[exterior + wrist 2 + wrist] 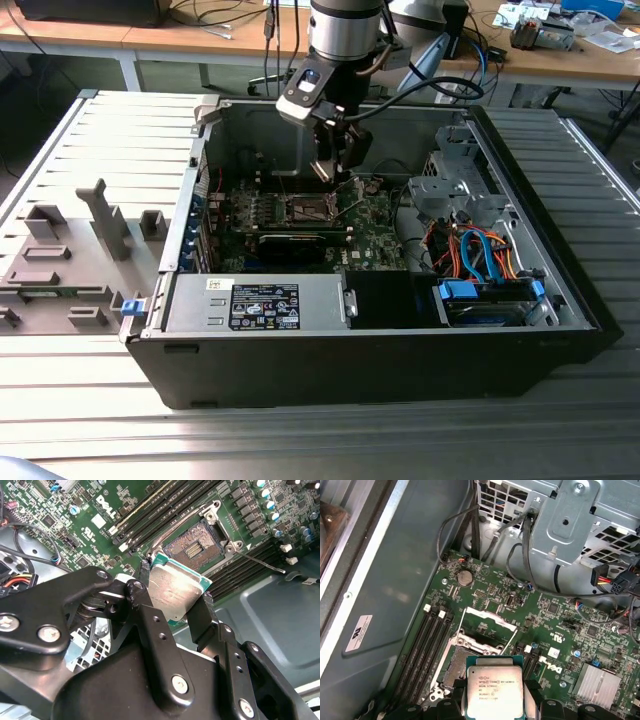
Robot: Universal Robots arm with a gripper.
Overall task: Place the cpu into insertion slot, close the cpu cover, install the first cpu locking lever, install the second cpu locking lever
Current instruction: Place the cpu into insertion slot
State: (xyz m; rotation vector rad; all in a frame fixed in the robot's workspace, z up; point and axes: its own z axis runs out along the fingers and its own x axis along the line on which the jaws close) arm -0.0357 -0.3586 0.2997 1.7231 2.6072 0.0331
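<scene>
My gripper (pixel 175 587) is shut on the cpu (pixel 176 594), a flat square chip with a silvery top and a green edge, gripped on two opposite sides. In the first wrist view the cpu (pixel 494 692) hangs tilted just above the insertion slot (pixel 454 666), partly covering it. The second wrist view shows the insertion slot (pixel 197 547) uncovered, its dark pin field exposed. The cpu cover (pixel 487 626) stands swung up at the socket's far side. A thin locking lever (pixel 260 562) sticks out, released. In the exterior view the gripper (pixel 338 170) is low inside the case, over the green board.
Black memory slots (pixel 427 645) flank the socket. A grey drive cage (pixel 570 525) with loose cables (pixel 520 565) rises beside the board. The case wall (pixel 395 595) runs close along one side. A power supply (pixel 255 302) and blue cables (pixel 480 255) fill the case front.
</scene>
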